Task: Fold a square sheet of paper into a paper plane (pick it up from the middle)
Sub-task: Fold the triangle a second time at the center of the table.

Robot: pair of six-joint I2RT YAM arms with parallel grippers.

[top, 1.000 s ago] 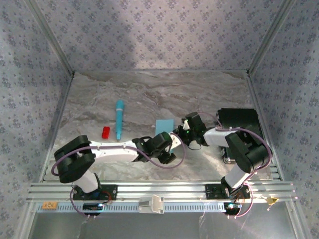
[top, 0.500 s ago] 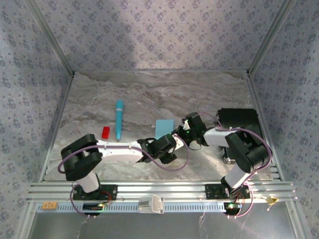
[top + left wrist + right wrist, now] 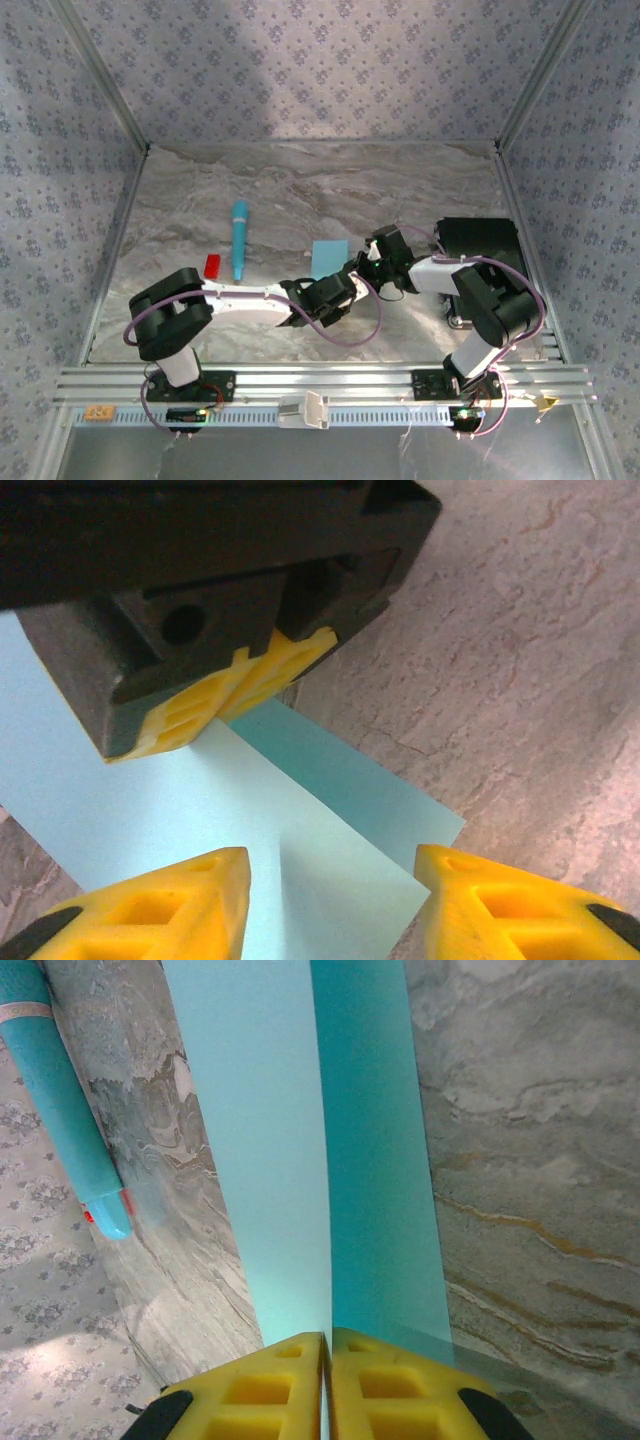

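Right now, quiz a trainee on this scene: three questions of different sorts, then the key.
1. True or false: the right gripper is shut on the paper.
2. In the top view, left of the paper lies: A) a stick B) a cup C) a spoon.
3. Fill in: over the paper, the left gripper is ___ (open or shut).
Key: 1 true; 2 A; 3 open.

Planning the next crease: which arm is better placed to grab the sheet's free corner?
Probably left: the left gripper, open, straddles a corner of the square sheet of paper; the right gripper is shut on its raised middle fold.
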